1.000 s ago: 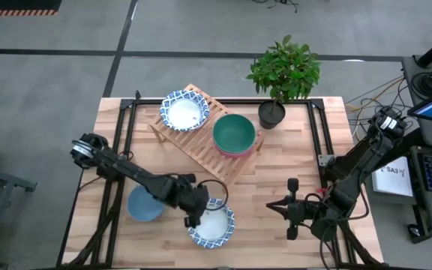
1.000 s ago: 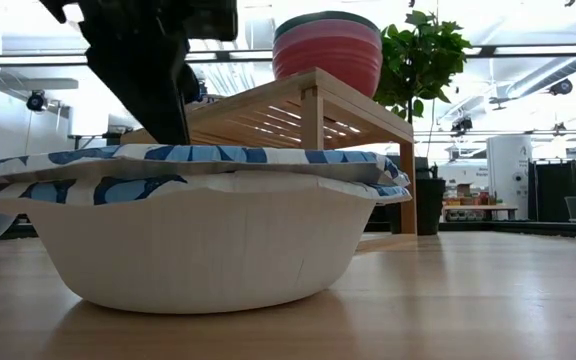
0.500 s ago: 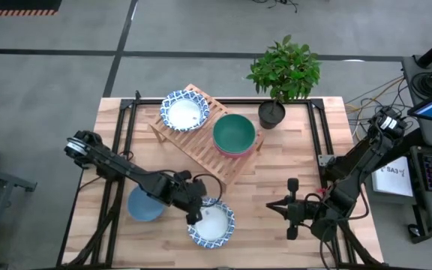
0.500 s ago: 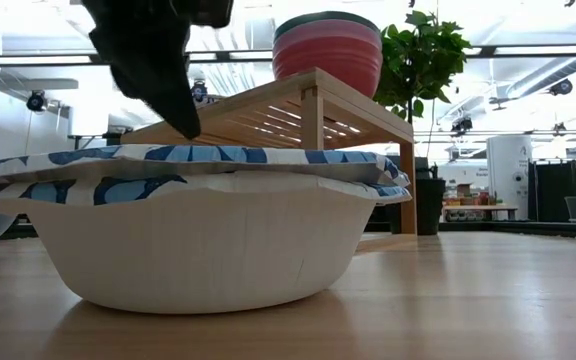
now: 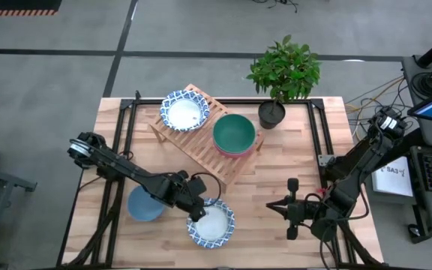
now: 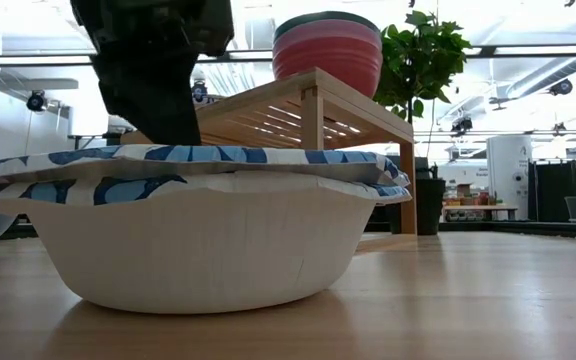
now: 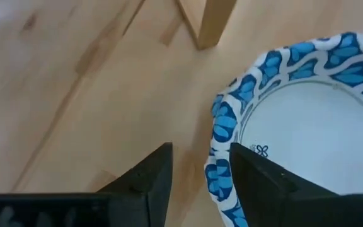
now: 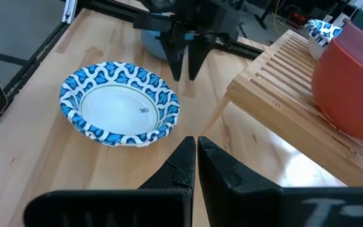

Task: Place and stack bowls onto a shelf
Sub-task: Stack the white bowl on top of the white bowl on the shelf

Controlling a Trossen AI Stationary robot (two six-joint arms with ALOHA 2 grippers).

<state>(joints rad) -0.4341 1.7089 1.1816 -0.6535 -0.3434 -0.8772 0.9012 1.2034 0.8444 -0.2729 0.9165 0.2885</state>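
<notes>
A white bowl with a blue patterned rim [image 5: 214, 223] sits on the table near its front edge. In the low view its rim [image 6: 198, 155] lies over a second patterned rim, so it looks nested in another bowl. My left gripper [image 5: 196, 213] stands open at this bowl's left rim. A plain blue bowl [image 5: 141, 206] rests on the table behind that arm. The wooden shelf [image 5: 201, 139] carries a white patterned bowl [image 5: 185, 112] and a green bowl [image 5: 235, 132] nested in a pink one. My right gripper [image 5: 270, 207] waits shut to the right. My left gripper points down over the near bowl's left rim [image 7: 222, 126], one finger [image 7: 251, 173] over the bowl's inside and the other [image 7: 156, 173] outside it. I cannot tell whether either finger touches the rim. The bowl sits level on the table.
A potted plant [image 5: 283, 71] stands at the table's far edge, right of the shelf. Black metal frame rails [image 5: 126, 142] run along the table's left and right sides. Bare wood lies between the near bowl and my right gripper.
My left gripper's fingers have shifted slightly at the near bowl's left rim, rising a little and coming back down. The bowl has stayed where it was.
</notes>
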